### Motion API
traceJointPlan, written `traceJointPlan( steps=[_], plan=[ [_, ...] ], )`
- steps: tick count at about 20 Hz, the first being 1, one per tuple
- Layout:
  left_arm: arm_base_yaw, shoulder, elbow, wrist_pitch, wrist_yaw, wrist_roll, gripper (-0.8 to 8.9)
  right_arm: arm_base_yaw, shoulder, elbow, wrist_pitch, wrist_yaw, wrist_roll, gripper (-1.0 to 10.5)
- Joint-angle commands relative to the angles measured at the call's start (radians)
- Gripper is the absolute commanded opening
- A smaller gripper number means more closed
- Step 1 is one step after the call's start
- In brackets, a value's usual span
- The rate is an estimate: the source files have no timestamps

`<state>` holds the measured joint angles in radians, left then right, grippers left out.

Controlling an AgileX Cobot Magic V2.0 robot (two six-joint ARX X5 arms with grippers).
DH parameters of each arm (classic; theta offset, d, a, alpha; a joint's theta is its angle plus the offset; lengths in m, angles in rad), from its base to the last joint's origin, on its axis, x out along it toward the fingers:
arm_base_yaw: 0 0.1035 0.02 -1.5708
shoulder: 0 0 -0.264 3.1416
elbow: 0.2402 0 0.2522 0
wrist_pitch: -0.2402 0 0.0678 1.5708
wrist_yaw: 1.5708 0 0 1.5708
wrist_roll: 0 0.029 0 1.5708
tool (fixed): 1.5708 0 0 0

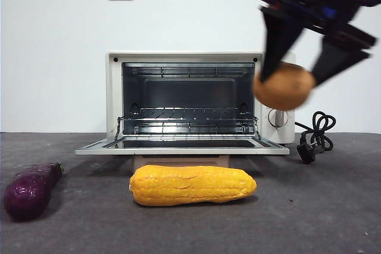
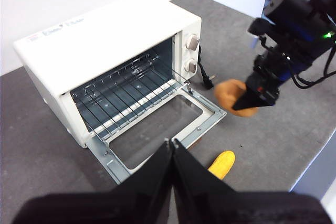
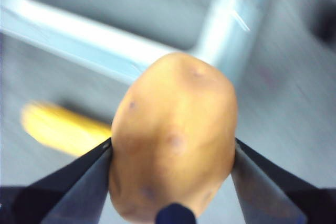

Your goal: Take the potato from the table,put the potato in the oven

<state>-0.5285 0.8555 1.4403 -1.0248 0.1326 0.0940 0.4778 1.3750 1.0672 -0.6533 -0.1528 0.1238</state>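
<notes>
My right gripper (image 1: 286, 78) is shut on the tan-orange potato (image 1: 284, 87) and holds it in the air at the oven's right side, level with its knobs. The right wrist view shows the potato (image 3: 173, 137) pinched between both black jaws, blurred by motion. From the left wrist view the potato (image 2: 231, 95) hangs just off the open door's right corner. The cream-white oven (image 1: 116, 96) stands with its door (image 1: 181, 147) folded down flat and a wire rack inside. My left gripper (image 2: 172, 148) is shut and empty, high above the table in front of the oven.
A yellow corn cob (image 1: 192, 185) lies on the dark grey table (image 1: 315, 206) just in front of the oven door. A purple eggplant (image 1: 30, 190) lies at the front left. The oven's black cord and plug (image 1: 314, 138) rest to its right.
</notes>
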Motion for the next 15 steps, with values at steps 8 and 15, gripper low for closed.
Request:
traceJointPlan(
  steps=[8, 15],
  plan=[
    [0.000, 0.000, -0.006, -0.061, -0.002, 0.012, -0.08, 0.042, 0.267, -0.006, 0.567, 0.002, 0.229, -0.2],
    [0.000, 0.000, -0.006, -0.105, -0.002, 0.012, -0.08, 0.041, 0.327, -0.006, 0.821, 0.121, 0.295, -0.2]
  ],
)
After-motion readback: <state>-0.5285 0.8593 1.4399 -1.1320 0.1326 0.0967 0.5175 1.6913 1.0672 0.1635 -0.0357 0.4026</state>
